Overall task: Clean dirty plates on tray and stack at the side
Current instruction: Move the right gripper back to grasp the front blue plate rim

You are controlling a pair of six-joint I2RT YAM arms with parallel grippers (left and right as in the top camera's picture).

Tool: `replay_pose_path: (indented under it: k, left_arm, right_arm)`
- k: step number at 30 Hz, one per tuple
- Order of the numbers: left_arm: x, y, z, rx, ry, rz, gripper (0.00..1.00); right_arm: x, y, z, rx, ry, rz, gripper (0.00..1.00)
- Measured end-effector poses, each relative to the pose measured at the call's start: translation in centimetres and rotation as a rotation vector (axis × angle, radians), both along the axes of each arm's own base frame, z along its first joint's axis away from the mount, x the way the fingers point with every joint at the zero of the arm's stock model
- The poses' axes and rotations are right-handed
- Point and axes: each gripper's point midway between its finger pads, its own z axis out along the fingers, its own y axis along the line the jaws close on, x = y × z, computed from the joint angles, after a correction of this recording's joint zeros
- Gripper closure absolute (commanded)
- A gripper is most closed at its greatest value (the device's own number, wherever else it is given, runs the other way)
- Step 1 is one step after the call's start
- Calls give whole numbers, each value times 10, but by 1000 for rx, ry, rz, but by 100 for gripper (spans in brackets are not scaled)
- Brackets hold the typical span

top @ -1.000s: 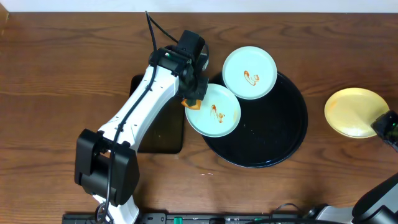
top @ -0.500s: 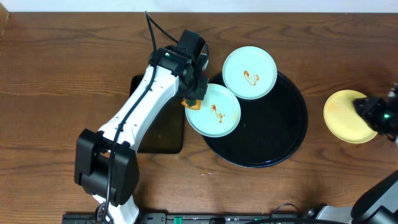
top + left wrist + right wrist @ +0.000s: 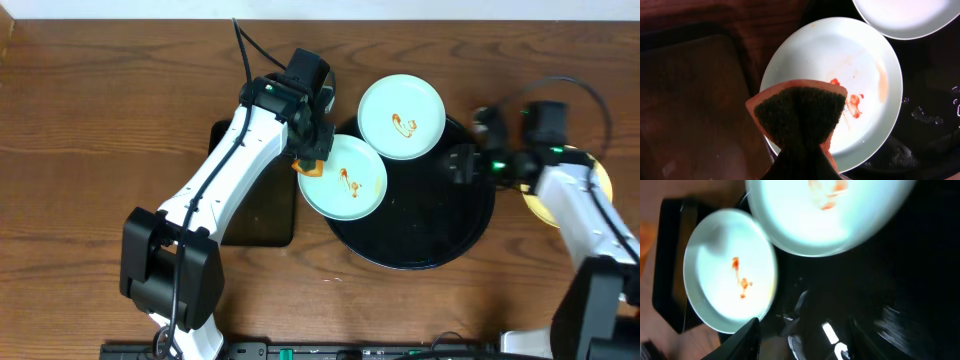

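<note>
Two mint-blue plates with orange sauce squiggles rest on the round black tray: one at its left edge, one at its far edge. My left gripper is shut on an orange sponge with a dark scouring face, at the left rim of the near plate. My right gripper is open and empty above the tray's middle, facing both plates. The yellow plate lies on the wood at right, mostly hidden by my right arm.
A smaller rectangular black tray lies left of the round tray, under my left arm; it also shows in the left wrist view. Bare wood tabletop surrounds both trays.
My right arm has swung left from the yellow plate to above the round tray. My left arm and the sponge have not moved.
</note>
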Motion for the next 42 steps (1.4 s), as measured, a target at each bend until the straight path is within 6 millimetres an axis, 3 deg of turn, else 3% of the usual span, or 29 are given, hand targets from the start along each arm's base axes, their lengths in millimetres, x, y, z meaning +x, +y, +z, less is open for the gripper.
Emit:
replay_pose_path:
  k: [2, 9, 12, 14, 21, 26, 30, 34, 36, 42]
  left_arm:
    - [0, -1, 0, -1, 1, 4, 92]
    - [-4, -7, 0, -3, 3, -5, 93]
    - [-5, -9, 0, -5, 4, -11, 93]
    - [-5, -9, 0, -5, 4, -11, 93]
    - [-5, -9, 0, -5, 5, -11, 92]
    - [-5, -9, 0, -5, 5, -11, 92]
    - [-5, -9, 0, -5, 5, -11, 93]
    - [-6, -12, 0, -14, 6, -17, 92]
    - [-5, -21, 2, -47, -2, -33, 92]
    - [-12, -59, 0, -119, -31, -84, 92]
  right_arm:
    - [-1, 22, -11, -18, 14, 51, 49]
    - [-1, 67, -55, -67, 68, 120, 55]
    - [-2, 80, -70, -74, 83, 138, 80]
    - [-2, 87, -77, -71, 93, 136, 91]
    - [-4, 98, -89, -61, 120, 134, 99]
    - [-10, 93, -89, -72, 158, 121, 99]
    - [-17, 68, -85, -169, 189, 64, 99]
    - [-18, 40, -68, -295, 166, -3, 99]
    - [-23, 25, -59, -370, 162, -34, 99]
    - [-28, 9, -63, -458, 182, -60, 99]
